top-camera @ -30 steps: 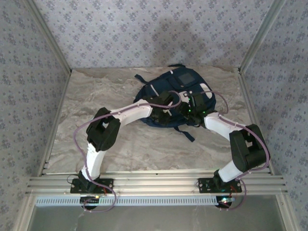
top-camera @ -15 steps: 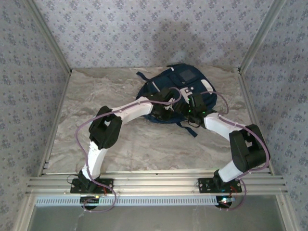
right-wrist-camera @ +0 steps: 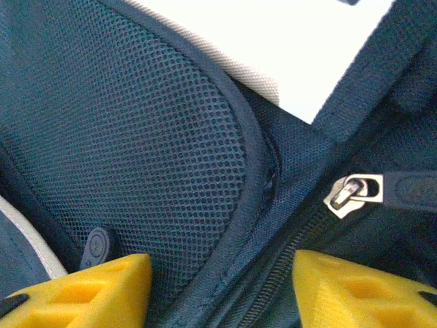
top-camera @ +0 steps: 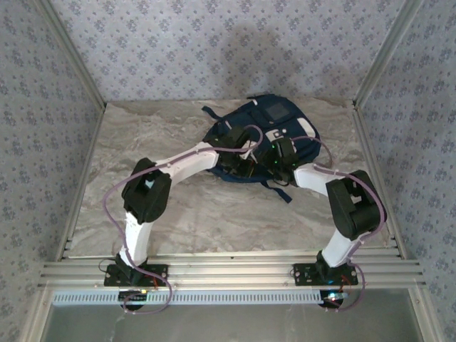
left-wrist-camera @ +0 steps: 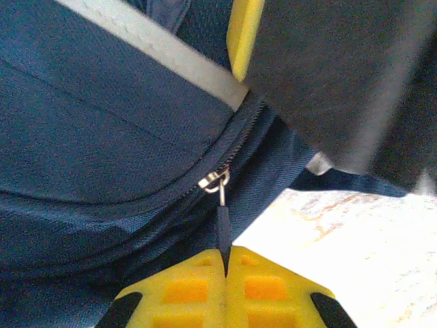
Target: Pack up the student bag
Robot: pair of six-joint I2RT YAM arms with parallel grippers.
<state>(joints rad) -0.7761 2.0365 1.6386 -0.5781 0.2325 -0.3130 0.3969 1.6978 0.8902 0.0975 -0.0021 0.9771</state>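
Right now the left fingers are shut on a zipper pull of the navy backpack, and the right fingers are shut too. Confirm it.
One part is wrong. The left fingers are shut on a zipper pull of the student bag, but the right fingers are open. The right wrist view shows them standing apart, with bag fabric lying between them.

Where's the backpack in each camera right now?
Top: backpack, far middle of the table.
Left wrist: left and centre; left pincer shut on its zipper pull.
Right wrist: mesh and zipper, ahead of the open right pincer.
Shared landmark: white trim.
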